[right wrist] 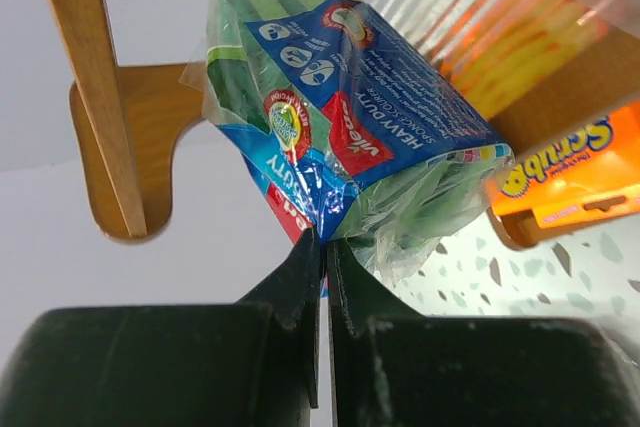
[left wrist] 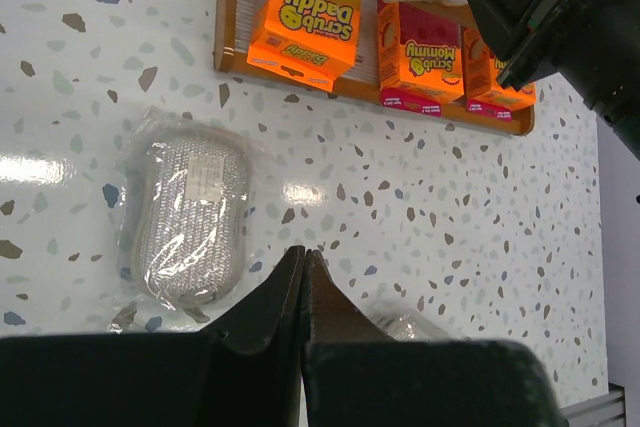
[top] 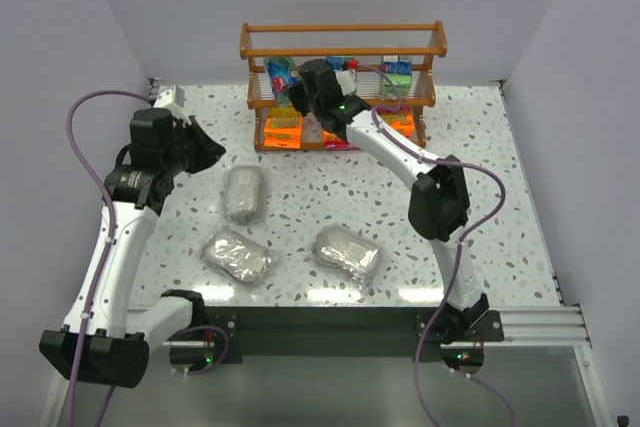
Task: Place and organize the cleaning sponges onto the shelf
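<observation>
1. Right gripper (right wrist: 322, 245) is pinched almost fully closed on the loose film at the lower edge of a green-and-blue pack (right wrist: 340, 117). The pack hangs tilted at the shelf (top: 342, 29), level with the middle tier and close to a wooden end post (right wrist: 92, 77).
2. The step in hand looks like setting this pack on the middle tier, in line with another green pack (top: 398, 71) further along.
3. The hold is on thin wrap only, not on the body of the pack, so it can swing or slip. A slow, level approach would suit it best.
4. Bring it clear over the front rail and let its flat base rest on the slats before parting the jaws. Letting go while it hangs tilted risks it tumbling toward the orange packs (top: 284, 129) on the bottom tier.
5. Keep it off the end post, and square its long side with its neighbours so the row reads tidy.
6. Left gripper (left wrist: 303, 262) is closed with nothing between its fingers. It hovers above the tabletop (top: 300, 197) near one of the silvery packs (left wrist: 190, 217).
7. All three silvery packs lie on the tabletop, well apart from the shelf, so by my reading they are what is left to place.
</observation>
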